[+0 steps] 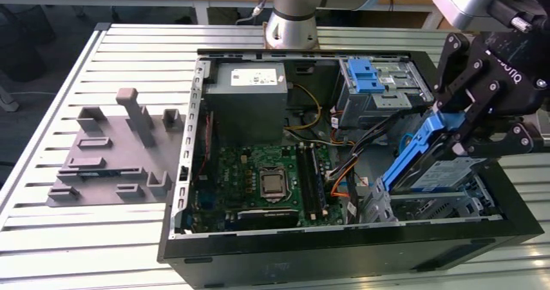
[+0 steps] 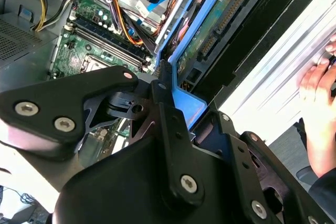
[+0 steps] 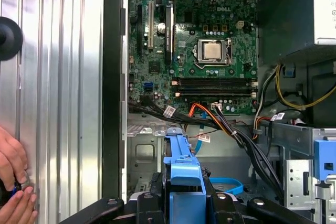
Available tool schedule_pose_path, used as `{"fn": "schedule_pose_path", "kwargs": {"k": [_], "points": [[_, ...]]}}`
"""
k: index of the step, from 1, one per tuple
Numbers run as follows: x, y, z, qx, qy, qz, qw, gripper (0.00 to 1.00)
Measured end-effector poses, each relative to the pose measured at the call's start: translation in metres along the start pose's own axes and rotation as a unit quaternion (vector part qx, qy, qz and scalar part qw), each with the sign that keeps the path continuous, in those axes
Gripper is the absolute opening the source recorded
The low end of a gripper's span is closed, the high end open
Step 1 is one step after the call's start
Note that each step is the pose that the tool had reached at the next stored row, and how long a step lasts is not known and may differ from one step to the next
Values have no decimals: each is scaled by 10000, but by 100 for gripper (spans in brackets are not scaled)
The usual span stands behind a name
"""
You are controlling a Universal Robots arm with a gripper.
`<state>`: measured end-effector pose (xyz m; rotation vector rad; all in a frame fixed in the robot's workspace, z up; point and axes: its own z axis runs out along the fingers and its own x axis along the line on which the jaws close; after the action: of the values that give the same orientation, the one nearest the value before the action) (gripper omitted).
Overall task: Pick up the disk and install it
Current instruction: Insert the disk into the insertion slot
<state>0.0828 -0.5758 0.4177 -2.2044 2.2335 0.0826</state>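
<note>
Exterior view: my gripper (image 1: 464,138) hangs over the corner of the open computer case (image 1: 344,251) at the exterior view's right. Its jaws are closed on the blue frame of the disk (image 1: 429,171). The disk is steeply tilted, with its long axis slanting from the jaws down toward the exterior view's left. Its lower end sits at the drive cage (image 1: 429,206), though I cannot tell whether it touches.

Second wrist view: the black fingers (image 2: 163,93) pinch the blue frame, and the disk (image 2: 210,35) extends away from the gripper (image 2: 178,111) with its green circuit side showing. A person's hand (image 2: 319,93) rests on the ribbed table outside the case.

First wrist view: the gripper (image 3: 184,205) clamps the disk (image 3: 182,163) edge-on, and its long axis points straight out toward the motherboard (image 3: 205,51). A person's hands (image 3: 13,182) lie on the table beside the case wall.
</note>
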Motion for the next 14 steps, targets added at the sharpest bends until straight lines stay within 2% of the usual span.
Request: {"fn": "schedule_pose_path", "kwargs": {"k": [14], "points": [[3,-2,69,0,-1,0,10000,36]]}}
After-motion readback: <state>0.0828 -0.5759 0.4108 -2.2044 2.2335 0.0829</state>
